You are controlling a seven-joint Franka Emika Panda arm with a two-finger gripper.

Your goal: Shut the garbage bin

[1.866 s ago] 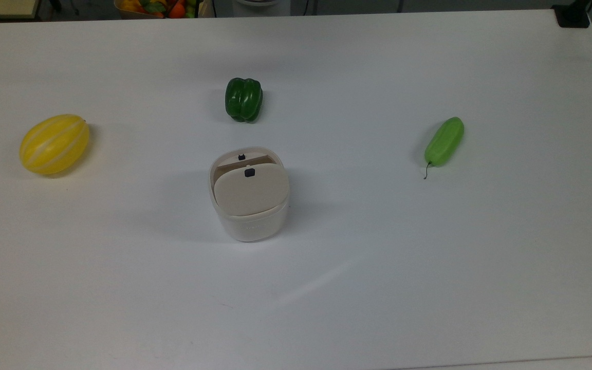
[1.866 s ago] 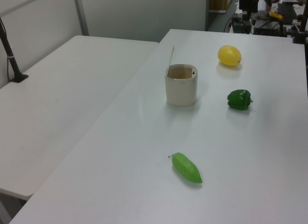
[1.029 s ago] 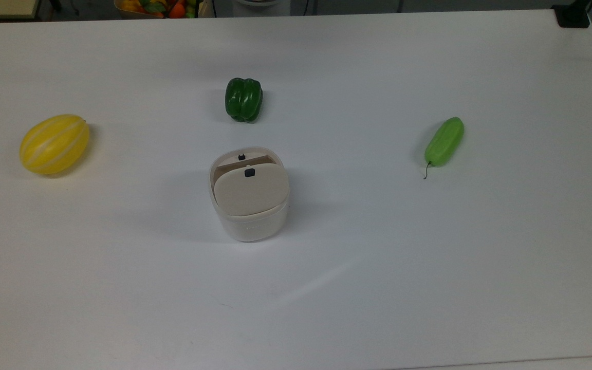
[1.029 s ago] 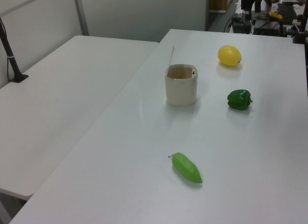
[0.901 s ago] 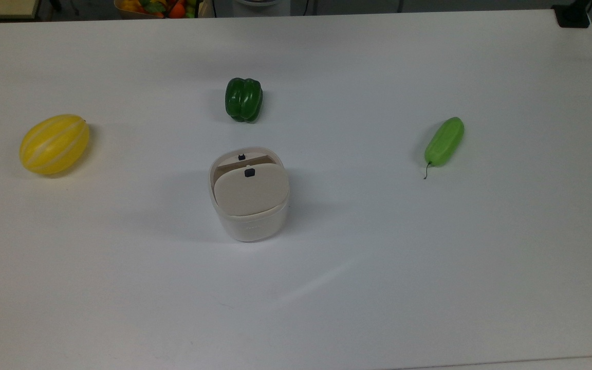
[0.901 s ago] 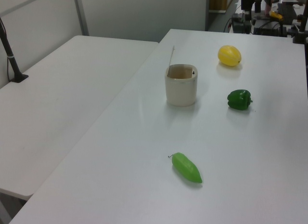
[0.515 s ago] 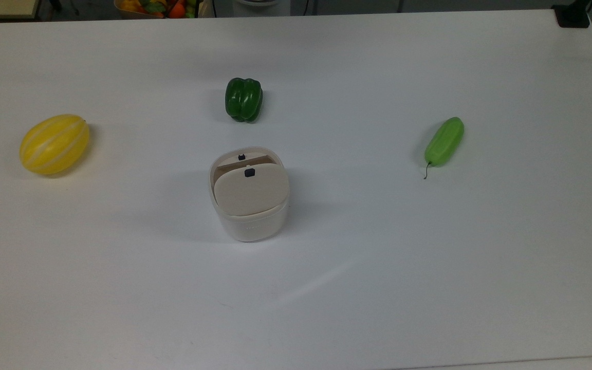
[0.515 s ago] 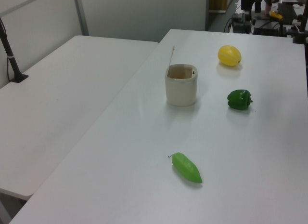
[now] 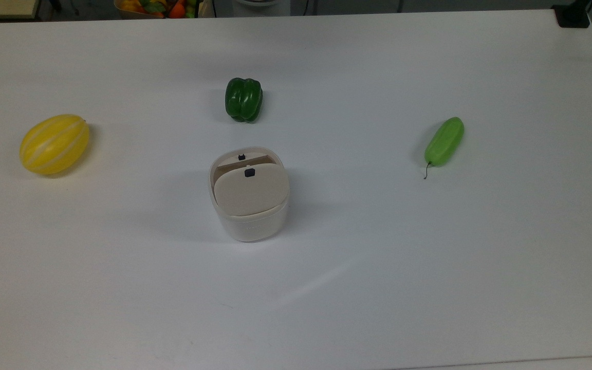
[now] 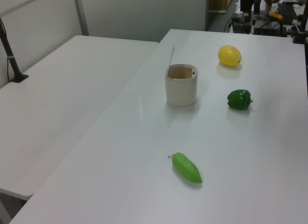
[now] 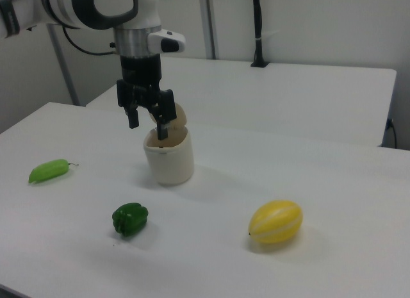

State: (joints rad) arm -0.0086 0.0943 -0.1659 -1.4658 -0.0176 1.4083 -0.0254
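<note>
The small off-white plastic garbage bin (image 9: pixel 248 205) stands mid-worktop (image 9: pixel 429 267), its flat beige hinged lid (image 9: pixel 251 189) raised upright. In the right view, the black two-finger tool (image 11: pixel 147 126) hovers high above the table, well away from the bin, fingers spread apart, empty.

Bright, flat indoor light washing over everything, nothing harsh going on.

The white surface (image 9: pixel 429 257) is bouncing light hard enough that it's looking slightly bluish in the top view, with a faint pale streak glinting below the garbage bin (image 9: pixel 249 216). Shadows are staying soft, pooling toward the top view's left of the bin. The left view is looking a bit hazy and soft, and its far background is blurring out.
</note>
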